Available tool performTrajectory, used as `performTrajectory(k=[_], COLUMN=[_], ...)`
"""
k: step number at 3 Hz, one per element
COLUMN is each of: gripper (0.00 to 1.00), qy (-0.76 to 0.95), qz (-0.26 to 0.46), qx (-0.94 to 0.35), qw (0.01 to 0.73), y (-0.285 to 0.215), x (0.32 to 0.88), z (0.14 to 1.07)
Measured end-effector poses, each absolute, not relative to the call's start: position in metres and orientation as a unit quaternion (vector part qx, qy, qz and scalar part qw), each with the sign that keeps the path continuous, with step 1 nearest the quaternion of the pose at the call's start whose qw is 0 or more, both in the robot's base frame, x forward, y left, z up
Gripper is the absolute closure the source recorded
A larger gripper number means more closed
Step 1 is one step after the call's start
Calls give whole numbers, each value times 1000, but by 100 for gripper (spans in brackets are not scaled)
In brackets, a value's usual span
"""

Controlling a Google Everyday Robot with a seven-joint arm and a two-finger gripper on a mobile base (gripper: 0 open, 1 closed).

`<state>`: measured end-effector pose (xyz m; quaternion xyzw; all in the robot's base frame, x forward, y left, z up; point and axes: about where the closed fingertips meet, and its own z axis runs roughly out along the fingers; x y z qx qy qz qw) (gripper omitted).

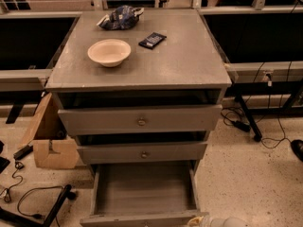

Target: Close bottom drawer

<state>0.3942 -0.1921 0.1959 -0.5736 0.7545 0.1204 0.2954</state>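
Note:
The bottom drawer (144, 188) of the grey cabinet (142, 65) is pulled far out, and its plain grey inside is bare. Its front panel (137, 219) lies at the lower edge of the camera view, with the knob out of view. The two upper drawers (141, 121) are nearly shut, each with a small round knob. My gripper (196, 219) shows only as a pale tip at the drawer's front right corner, with a bit of white arm (228, 222) behind it at the picture's bottom edge.
On the cabinet top are a cream bowl (109, 52), a dark flat device (152, 39) and a crumpled blue bag (120, 17). A cardboard box (49, 143) and cables (33, 203) are on the floor at left. A desk leg (247, 118) and cords are at right.

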Motion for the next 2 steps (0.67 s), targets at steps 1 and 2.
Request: performTrajectory(k=[1,2], gripper=[100,100], qy=[754,757], qz=[120,136], qx=[-574,-570], qw=[295,290], y=[-192,-173], x=[394,383], z=[196,147])
